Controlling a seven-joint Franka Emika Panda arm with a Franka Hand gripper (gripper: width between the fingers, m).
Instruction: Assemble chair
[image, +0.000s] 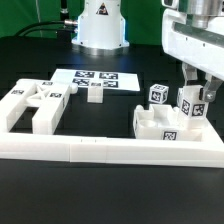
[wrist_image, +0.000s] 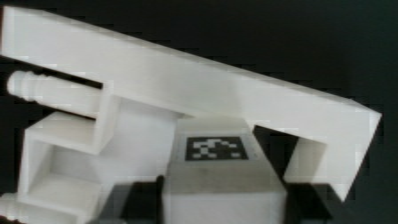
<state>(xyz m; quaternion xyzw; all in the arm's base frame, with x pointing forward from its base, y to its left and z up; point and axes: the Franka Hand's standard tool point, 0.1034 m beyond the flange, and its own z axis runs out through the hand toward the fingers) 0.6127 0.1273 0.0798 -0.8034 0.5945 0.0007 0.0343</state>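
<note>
Chair part (image: 190, 108), tagged, stands beneath my gripper (image: 198, 88) near the white rail (image: 110, 150); the jaws clamp it.

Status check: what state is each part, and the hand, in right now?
hand: lowered, fingers either side of the upright part; gripping it.
upright part: standing, between the fingers.
cube: loose, standing alone.
low part: lying against the border rail.
large part: lying loose, unjoined.
small block: loose, beside the marker board.
</note>
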